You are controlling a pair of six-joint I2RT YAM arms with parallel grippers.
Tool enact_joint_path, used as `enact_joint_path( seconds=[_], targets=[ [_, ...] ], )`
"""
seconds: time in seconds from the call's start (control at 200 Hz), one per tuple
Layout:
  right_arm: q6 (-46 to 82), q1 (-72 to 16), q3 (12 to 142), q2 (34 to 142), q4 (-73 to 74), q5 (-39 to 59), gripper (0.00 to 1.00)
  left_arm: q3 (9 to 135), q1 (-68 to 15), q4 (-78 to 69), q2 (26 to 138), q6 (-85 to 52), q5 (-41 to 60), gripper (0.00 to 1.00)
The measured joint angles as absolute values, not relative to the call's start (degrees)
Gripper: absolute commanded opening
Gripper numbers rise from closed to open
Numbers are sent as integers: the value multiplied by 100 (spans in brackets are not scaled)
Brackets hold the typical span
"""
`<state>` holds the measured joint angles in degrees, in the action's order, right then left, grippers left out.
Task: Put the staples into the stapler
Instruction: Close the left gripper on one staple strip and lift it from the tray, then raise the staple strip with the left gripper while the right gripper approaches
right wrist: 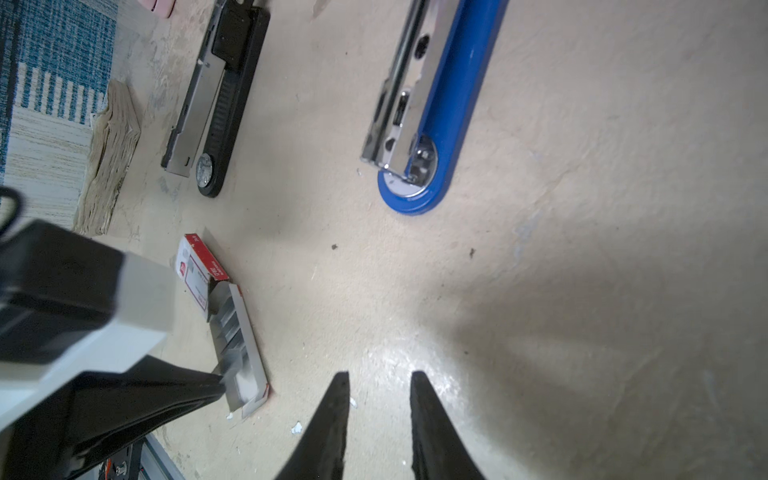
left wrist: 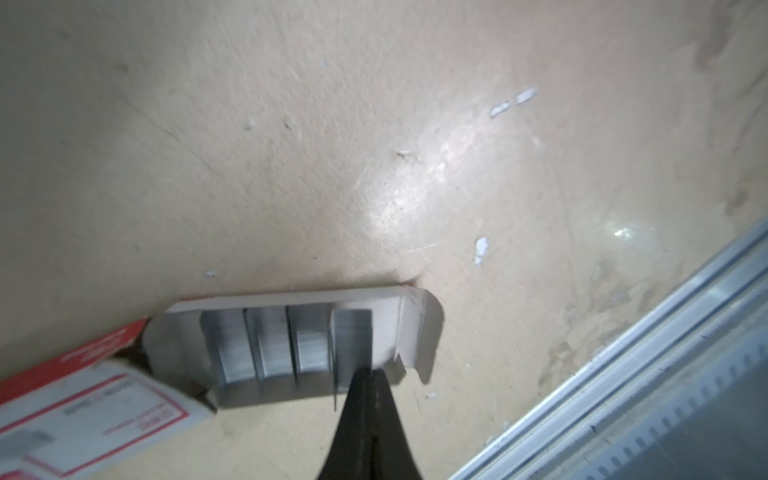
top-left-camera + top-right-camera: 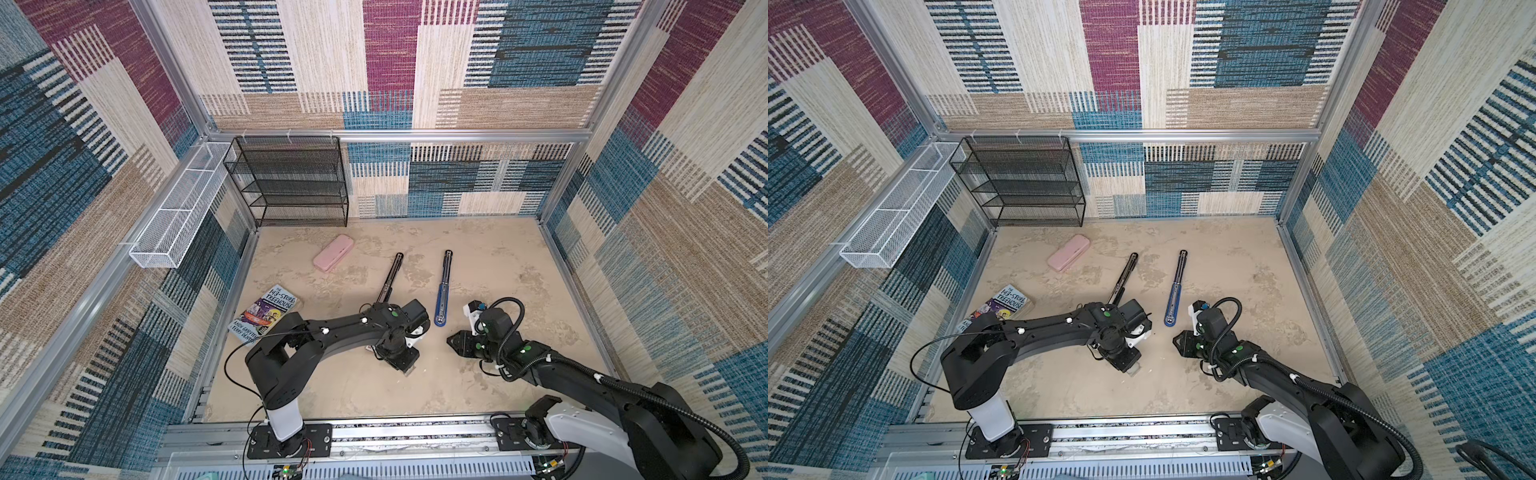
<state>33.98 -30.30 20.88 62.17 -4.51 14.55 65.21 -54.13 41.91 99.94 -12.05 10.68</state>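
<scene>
A row of grey staples (image 2: 270,345) lies in the pulled-out tray (image 2: 415,328) of the white, red-edged box (image 2: 83,407). My left gripper (image 2: 365,374) points down, shut on the end strip (image 2: 353,340), which stands slightly higher than the others. In the right wrist view the box (image 1: 199,270) and the staples (image 1: 232,328) show, with a left finger (image 1: 187,386) at the tray's end. A blue stapler (image 3: 444,286) (image 1: 449,104) and a black stapler (image 3: 390,276) (image 1: 224,91) lie opened flat. My right gripper (image 1: 380,376) (image 3: 451,341) hovers open over bare table near the blue stapler's base.
A pink oblong case (image 3: 333,258) lies at the back left. A book (image 3: 266,313) lies by the left wall. A black mesh rack (image 3: 291,183) stands in the back left corner, and a white mesh basket (image 3: 178,208) hangs on the left wall. An aluminium rail (image 2: 623,374) runs along the table's front.
</scene>
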Motion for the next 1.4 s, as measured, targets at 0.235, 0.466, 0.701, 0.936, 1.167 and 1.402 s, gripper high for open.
enact_joint_path(
  seconds=[0.235, 0.466, 0.701, 0.936, 1.167, 1.402],
  targets=[
    [3297, -2801, 2650, 5992, -598, 1640, 39, 6855, -5192, 4331, 9365, -1208, 1293, 0],
    [3159, -1975, 3253, 5778, -180, 2541, 49, 7081, -4257, 3621, 8807, -1518, 2320, 0],
    [3756, -954, 3170, 6123, 1616, 4311, 52, 6766, -3774, 1815, 8547, -2543, 3509, 0],
    [4838, -764, 3068, 6751, 3669, 5660, 52, 6506, -3736, 211, 8611, -3605, 4132, 0],
    [5341, -755, 2869, 6598, 4707, 6272, 56, 6152, -3826, -854, 8626, -4237, 4600, 0],
    [5741, -799, 2762, 6523, 5325, 6567, 54, 5935, -3962, -2027, 8729, -4842, 5140, 0]
  ],
)
